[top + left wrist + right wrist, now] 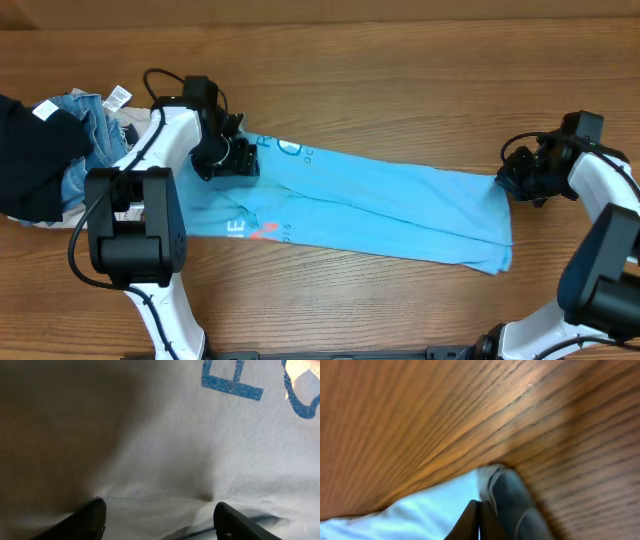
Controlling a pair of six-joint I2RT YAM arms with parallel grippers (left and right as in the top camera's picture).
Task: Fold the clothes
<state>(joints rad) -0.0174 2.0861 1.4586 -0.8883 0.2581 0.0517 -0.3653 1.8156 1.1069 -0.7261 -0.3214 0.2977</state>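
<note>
The light-blue T-shirt (380, 205) lies folded into a long band across the wooden table, with white-and-red letters (255, 228) near its left end. My left gripper (240, 160) sits on the shirt's upper left end. In the left wrist view its jaws (160, 510) are open, with pale fabric (200, 450) and blue print (232, 382) under and between them. My right gripper (508, 178) is at the shirt's upper right corner. In the right wrist view its jaws (479, 507) are shut on the shirt's edge (420, 515).
A pile of other clothes lies at the far left: a black garment (30, 160) and jeans (95, 125) with a paper tag (118, 97). Bare wooden table (400, 80) shows behind and in front of the shirt.
</note>
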